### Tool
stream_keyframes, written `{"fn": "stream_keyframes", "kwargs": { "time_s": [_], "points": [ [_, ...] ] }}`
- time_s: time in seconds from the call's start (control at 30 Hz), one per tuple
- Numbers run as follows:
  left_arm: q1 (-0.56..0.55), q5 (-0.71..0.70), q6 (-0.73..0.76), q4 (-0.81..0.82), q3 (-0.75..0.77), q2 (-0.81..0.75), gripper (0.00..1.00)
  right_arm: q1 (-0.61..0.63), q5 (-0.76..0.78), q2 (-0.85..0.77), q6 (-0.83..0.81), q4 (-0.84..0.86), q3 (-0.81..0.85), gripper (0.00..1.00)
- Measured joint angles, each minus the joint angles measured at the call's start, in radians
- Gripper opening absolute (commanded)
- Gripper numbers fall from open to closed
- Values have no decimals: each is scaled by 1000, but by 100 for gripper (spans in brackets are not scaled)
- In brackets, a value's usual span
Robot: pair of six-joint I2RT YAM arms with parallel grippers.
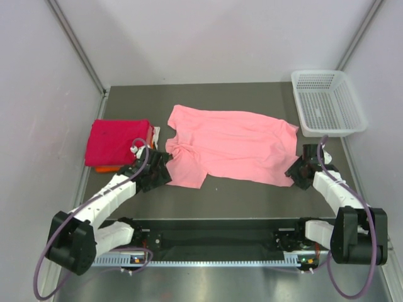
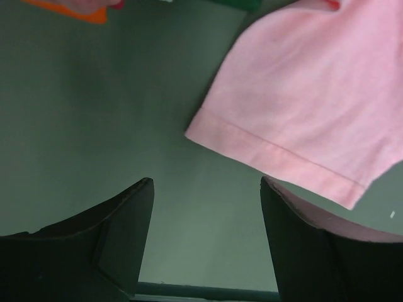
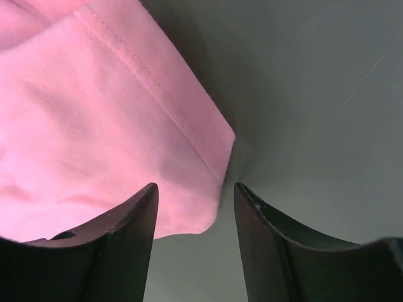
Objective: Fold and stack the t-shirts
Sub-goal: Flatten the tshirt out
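A salmon-pink t-shirt [image 1: 230, 145] lies spread and wrinkled in the middle of the dark table. A folded magenta-red shirt [image 1: 118, 141] lies on a folded orange one [image 1: 107, 168] at the left. My left gripper [image 1: 158, 171] is open and empty beside the pink shirt's near left sleeve [image 2: 302, 119], above bare table. My right gripper [image 1: 299, 168] is open and empty at the shirt's near right hem corner [image 3: 208, 182], which lies between the jaws just ahead of the tips.
A white plastic mesh basket [image 1: 327, 104] stands at the back right corner. White walls close in the table on three sides. A black rail [image 1: 214, 236] runs along the near edge between the arm bases.
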Motion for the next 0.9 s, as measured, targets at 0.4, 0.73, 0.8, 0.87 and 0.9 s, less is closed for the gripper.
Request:
{"fn": "stream_keyframes", "kwargs": {
  "time_s": [0.4, 0.73, 0.8, 0.87, 0.9],
  "points": [
    [0, -105, -11, 140, -16, 182, 59, 1, -23, -10, -5, 22, -3, 52],
    [3, -62, -42, 246, -21, 236, 0, 1, 0, -54, -9, 18, -3, 54],
    [3, -47, -41, 256, -22, 235, 0, 1, 9, -55, -9, 18, -3, 56],
    [3, -35, -41, 251, -22, 227, 0, 1, 22, -55, -10, 18, -4, 55],
    [3, -34, -41, 243, -22, 219, 0, 1, 27, -53, -10, 19, -4, 54]
  ]
}}
